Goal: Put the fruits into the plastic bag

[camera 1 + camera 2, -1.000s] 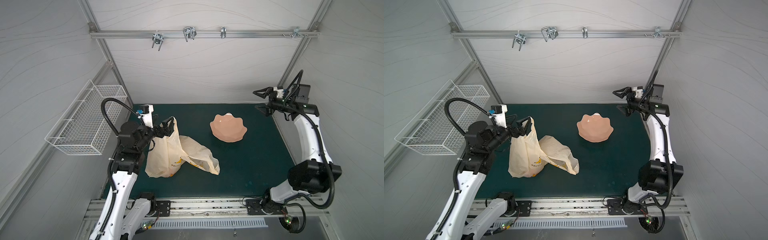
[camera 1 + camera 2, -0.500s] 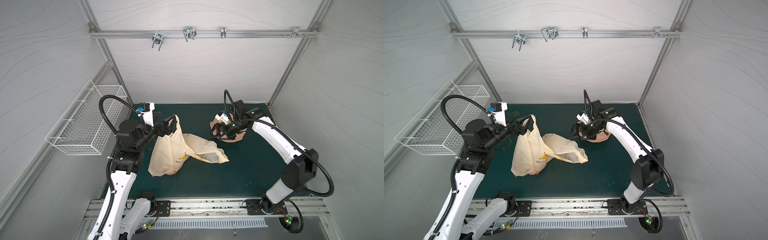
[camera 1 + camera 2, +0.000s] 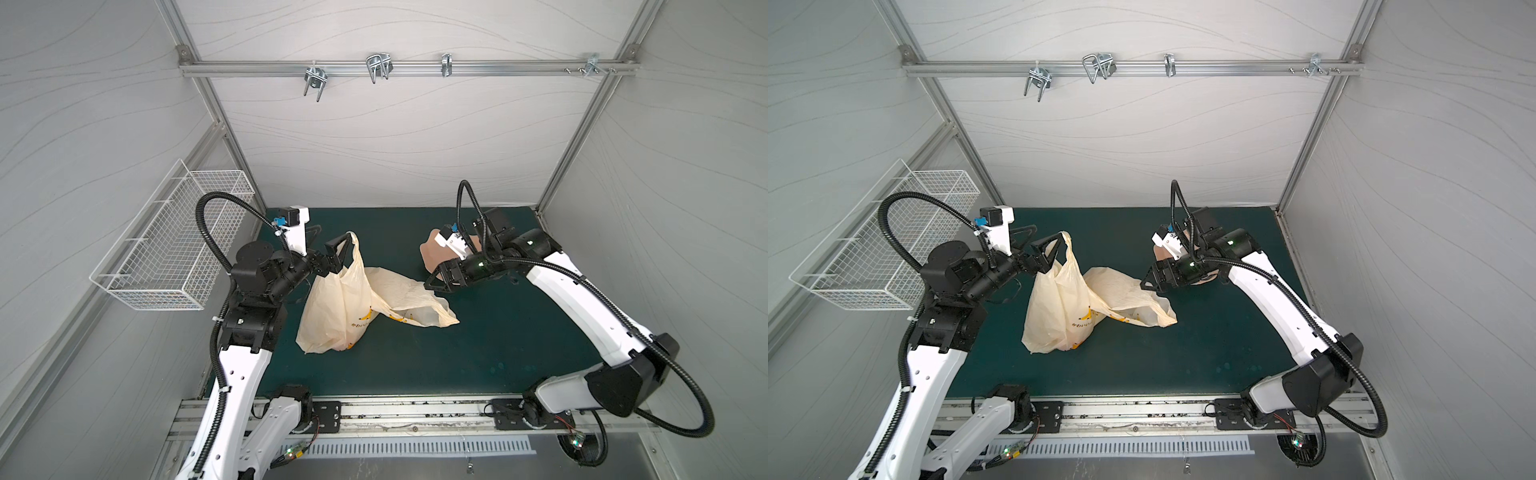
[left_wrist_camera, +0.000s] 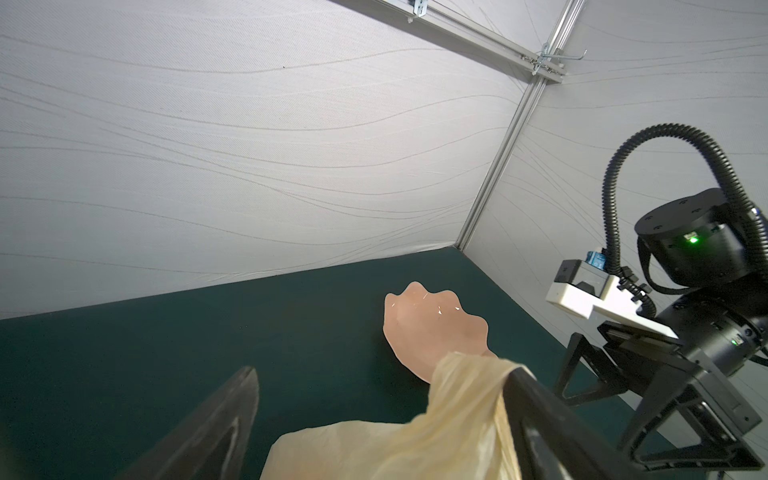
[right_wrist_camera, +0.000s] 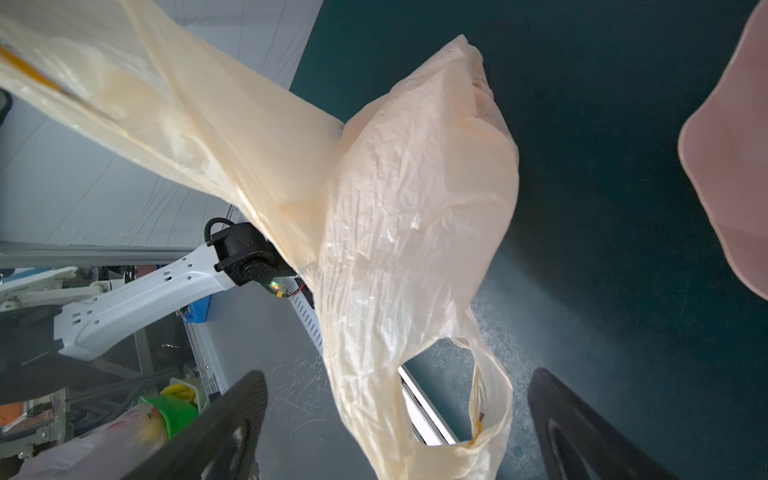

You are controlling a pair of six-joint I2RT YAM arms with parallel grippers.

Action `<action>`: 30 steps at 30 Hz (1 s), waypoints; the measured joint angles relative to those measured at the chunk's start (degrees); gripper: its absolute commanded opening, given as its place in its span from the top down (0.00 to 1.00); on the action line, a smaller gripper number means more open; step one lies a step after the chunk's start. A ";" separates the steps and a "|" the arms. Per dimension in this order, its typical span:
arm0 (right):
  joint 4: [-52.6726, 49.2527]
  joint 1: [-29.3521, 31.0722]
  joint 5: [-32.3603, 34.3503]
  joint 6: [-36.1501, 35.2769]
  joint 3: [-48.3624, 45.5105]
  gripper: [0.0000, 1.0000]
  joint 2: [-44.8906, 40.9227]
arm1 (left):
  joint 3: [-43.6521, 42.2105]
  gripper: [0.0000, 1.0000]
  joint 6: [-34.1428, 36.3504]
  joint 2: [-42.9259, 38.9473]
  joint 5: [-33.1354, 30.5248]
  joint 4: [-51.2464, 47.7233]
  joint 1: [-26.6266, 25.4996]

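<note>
Going slow here imo: plastic bag point(image 3: 332, 316) slumps on the bench point(image 3: 478, 353) up front, one loop point(image 4: 465, 374) hooked over a finger point(image 4: 536, 411) of the wide-open left gripper point(image 3: 332, 232); right gripper point(image 3: 432, 279), also spread and empty, should pinch the slack loop point(image 5: 490, 399), avoiding the pink bowl point(image 3: 432, 249) behind

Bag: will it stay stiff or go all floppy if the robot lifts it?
Probably floppy: the bag sags in loose folds from the handle hooked over one finger of the left gripper. Likely light: the film looks thin and crinkly. Pushed, it would probably crumple, not slide.
</note>
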 measured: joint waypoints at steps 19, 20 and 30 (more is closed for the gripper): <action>3.65 6.84 20.81 -1.75 -5.75 1.00 2.89 | -0.02 0.11 -0.15 -1.70 1.46 -3.32 -0.28; 3.56 6.84 21.70 -1.22 -4.85 1.00 3.28 | -0.02 0.11 -0.20 -1.70 1.53 -3.32 -0.33; 0.02 1.25 27.76 -0.15 11.06 1.00 3.56 | 3.21 0.11 0.09 3.28 4.66 -6.88 -3.89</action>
